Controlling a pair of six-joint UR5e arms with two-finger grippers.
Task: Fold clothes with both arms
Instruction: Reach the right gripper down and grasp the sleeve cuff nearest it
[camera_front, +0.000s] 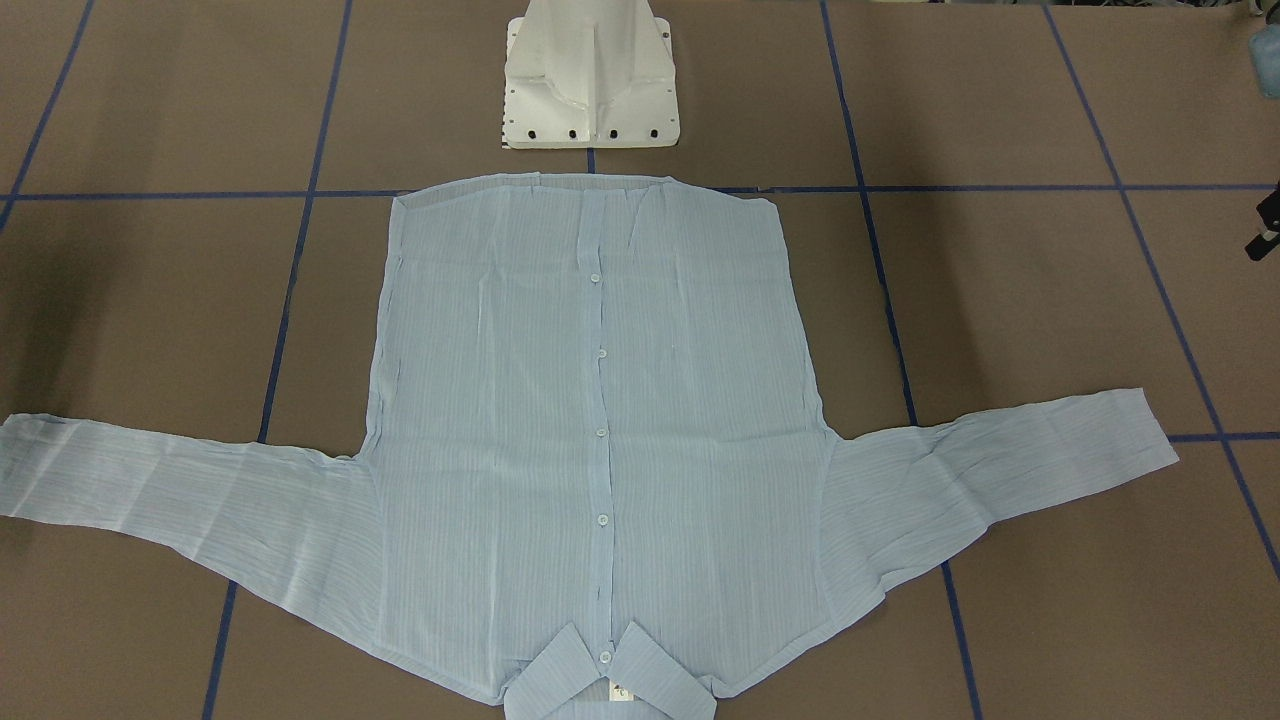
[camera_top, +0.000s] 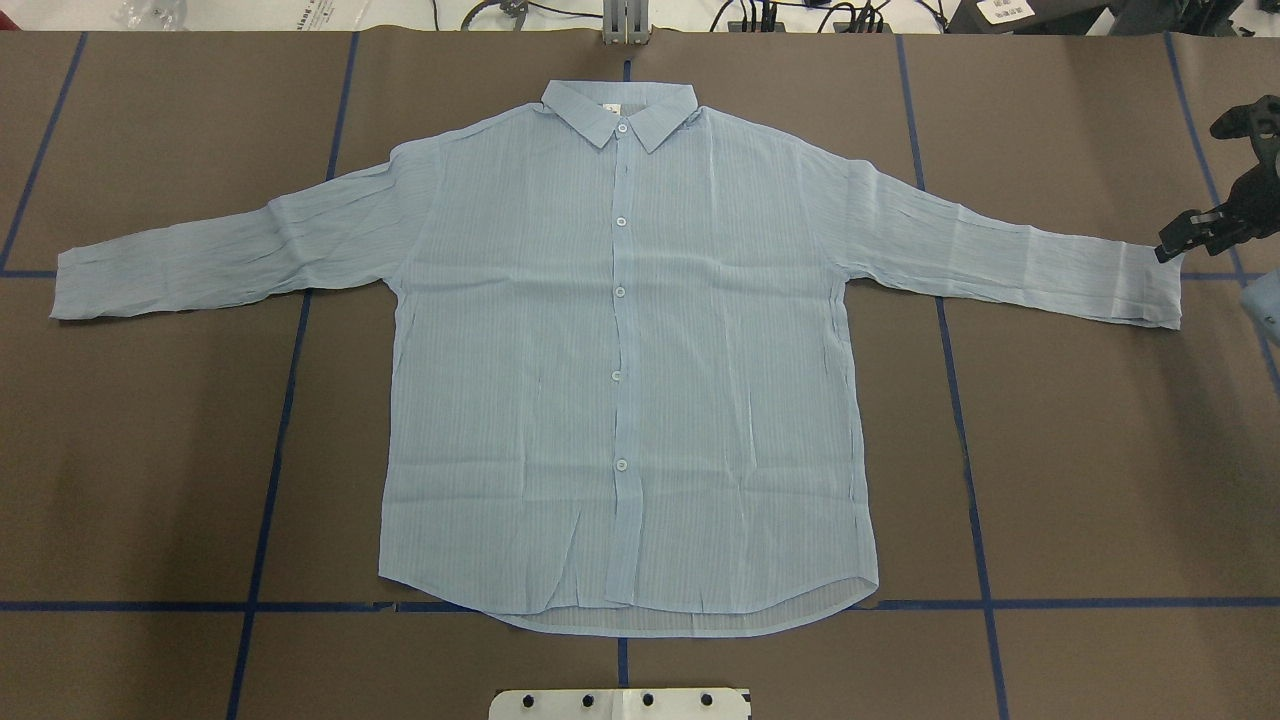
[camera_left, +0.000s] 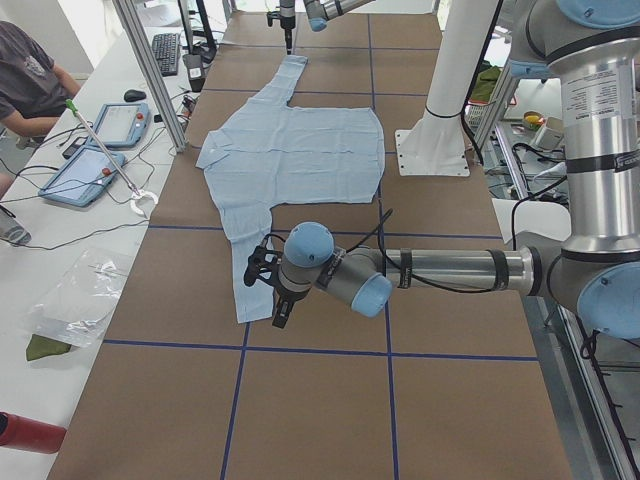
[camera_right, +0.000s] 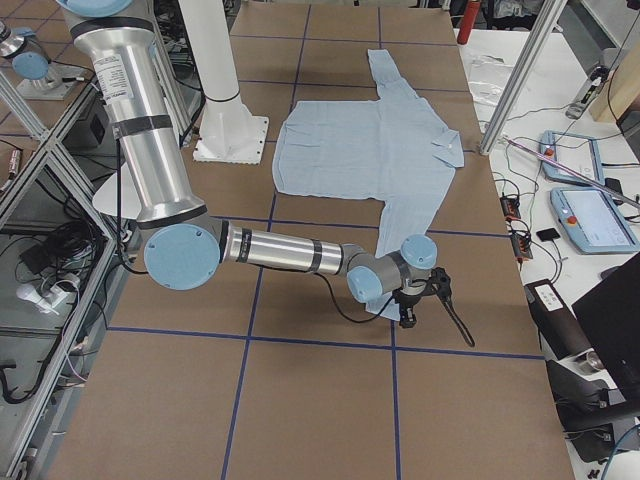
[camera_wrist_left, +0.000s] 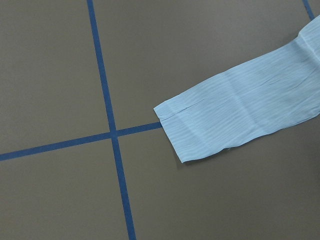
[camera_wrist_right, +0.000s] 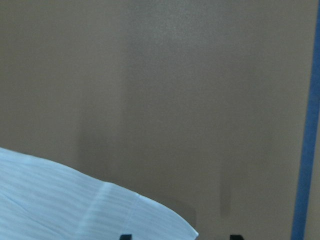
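The light blue shirt (camera_top: 620, 360) lies flat and buttoned on the brown table, collar away from the robot and both sleeves spread wide. My right gripper (camera_top: 1175, 245) hovers at the right sleeve's cuff (camera_top: 1150, 285). In the right wrist view its two dark fingertips (camera_wrist_right: 125, 236) stand apart with the cuff corner (camera_wrist_right: 150, 220) just between them, so it is open. My left gripper (camera_left: 280, 312) hangs beside the other cuff (camera_wrist_left: 195, 130), on the robot's side of it. Only a black edge of the left gripper (camera_front: 1265, 225) shows from the front, so I cannot tell its state.
The white pedestal base (camera_front: 590, 80) stands just behind the shirt's hem. Blue tape lines (camera_top: 290, 400) grid the table. A side bench holds tablets (camera_left: 95, 170) and cables, with a seated person (camera_left: 25, 70) at it. Aluminium posts (camera_right: 520, 75) flank the table.
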